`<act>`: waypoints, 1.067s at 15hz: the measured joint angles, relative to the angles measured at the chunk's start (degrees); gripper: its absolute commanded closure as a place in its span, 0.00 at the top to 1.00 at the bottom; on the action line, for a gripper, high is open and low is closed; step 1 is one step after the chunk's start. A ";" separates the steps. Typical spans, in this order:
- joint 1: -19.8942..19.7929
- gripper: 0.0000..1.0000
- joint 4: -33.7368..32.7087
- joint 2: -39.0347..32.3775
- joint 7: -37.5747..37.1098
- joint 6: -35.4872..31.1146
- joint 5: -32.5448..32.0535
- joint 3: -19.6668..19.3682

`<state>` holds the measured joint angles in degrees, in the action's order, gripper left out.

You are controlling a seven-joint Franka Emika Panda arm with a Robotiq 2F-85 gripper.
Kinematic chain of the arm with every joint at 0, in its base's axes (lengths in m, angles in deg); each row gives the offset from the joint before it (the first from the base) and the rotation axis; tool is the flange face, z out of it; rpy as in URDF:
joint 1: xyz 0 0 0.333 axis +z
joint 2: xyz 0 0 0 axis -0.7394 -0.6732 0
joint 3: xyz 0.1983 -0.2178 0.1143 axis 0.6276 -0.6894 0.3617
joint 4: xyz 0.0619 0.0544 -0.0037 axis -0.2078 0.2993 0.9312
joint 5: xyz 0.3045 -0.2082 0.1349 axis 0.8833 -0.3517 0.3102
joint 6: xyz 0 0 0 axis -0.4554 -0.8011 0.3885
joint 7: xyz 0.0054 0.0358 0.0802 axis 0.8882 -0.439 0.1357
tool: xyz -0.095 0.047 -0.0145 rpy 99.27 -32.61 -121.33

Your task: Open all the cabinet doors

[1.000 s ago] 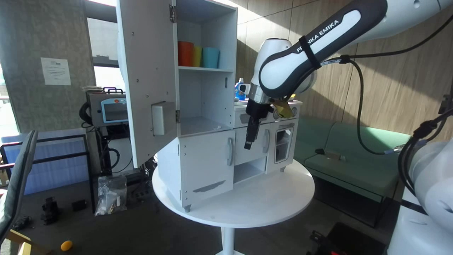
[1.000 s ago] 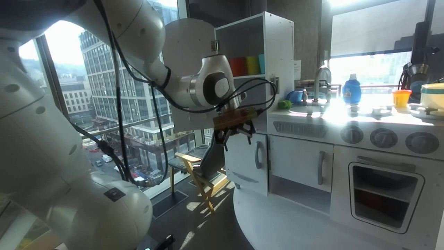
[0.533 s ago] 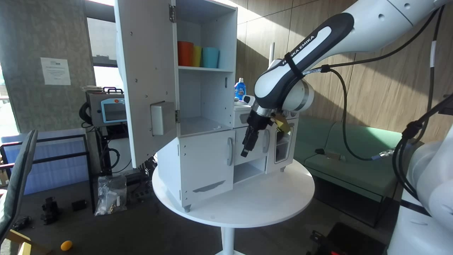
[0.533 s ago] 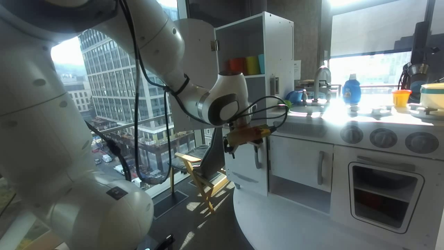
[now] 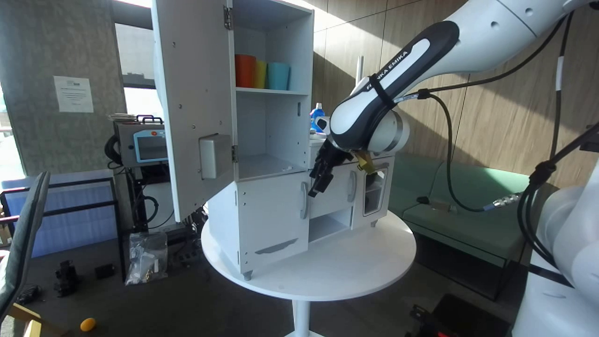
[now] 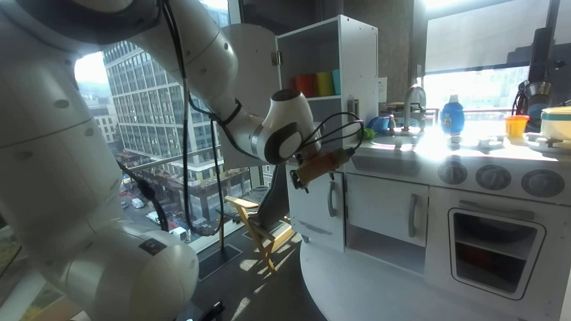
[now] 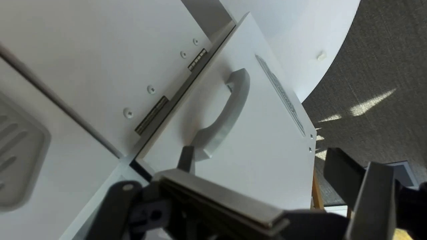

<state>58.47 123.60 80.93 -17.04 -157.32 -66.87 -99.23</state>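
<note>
In an exterior view the tall door [image 5: 196,93], at the left of the white kitchen unit [image 5: 281,135], stands widely open, its top cut off; it is flat, with metal hinges [image 5: 228,18]. The smooth lower door [image 5: 273,210], having a curved grey handle [image 5: 304,201], looks closed, and the dark gripper [image 5: 318,185] hides some of the closed middle door [image 5: 333,191]. In an exterior view the robot arm [image 6: 285,129] covers part of the tall door, and glare makes the worktop [image 6: 439,149] hard to read; at the right, the windowed door [image 6: 497,252] is closed, with dim shapes inside. In the wrist view the black fingers [image 7: 343,176] are spread far apart and hold nothing; the finger at the left is just beside the near end of the handle, and whether they touch I cannot tell. Coarse carpet [image 7: 377,66] shows at the far right.
</note>
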 measured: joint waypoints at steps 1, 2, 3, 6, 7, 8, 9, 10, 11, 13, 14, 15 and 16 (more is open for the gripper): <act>0.05 1.00 -0.02 -0.56 0.00 -2.15 -0.36 0.31; 0.05 1.00 -0.04 -1.18 -0.01 -4.21 -0.70 0.66; 0.00 1.00 -0.07 -1.91 -0.10 -6.20 -1.33 1.02; -0.59 1.00 -0.12 -3.94 -0.35 -10.75 -3.89 2.22; -0.90 1.00 -0.14 -4.40 -0.44 -11.92 -4.61 2.60; -1.42 1.00 -0.15 -4.84 -0.67 -13.12 -5.45 3.04; -1.96 1.00 -0.16 -5.15 -0.74 -14.11 -6.06 3.46; -2.31 1.00 -0.16 -5.28 -0.74 -15.00 -6.35 3.76; -2.65 1.00 -0.16 -5.27 -0.74 -15.60 -6.75 4.07; -4.03 1.00 -0.19 -5.38 -0.74 -16.25 -7.59 5.05; -5.32 1.00 -0.27 -5.73 -0.74 -16.28 -8.10 5.79; -6.69 1.00 -0.41 -6.36 -1.72 -16.28 -10.04 6.18; -7.88 1.00 -0.61 -7.15 -3.43 -16.29 -12.55 6.25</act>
<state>50.60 122.99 73.78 -20.47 -173.61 -79.42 -92.98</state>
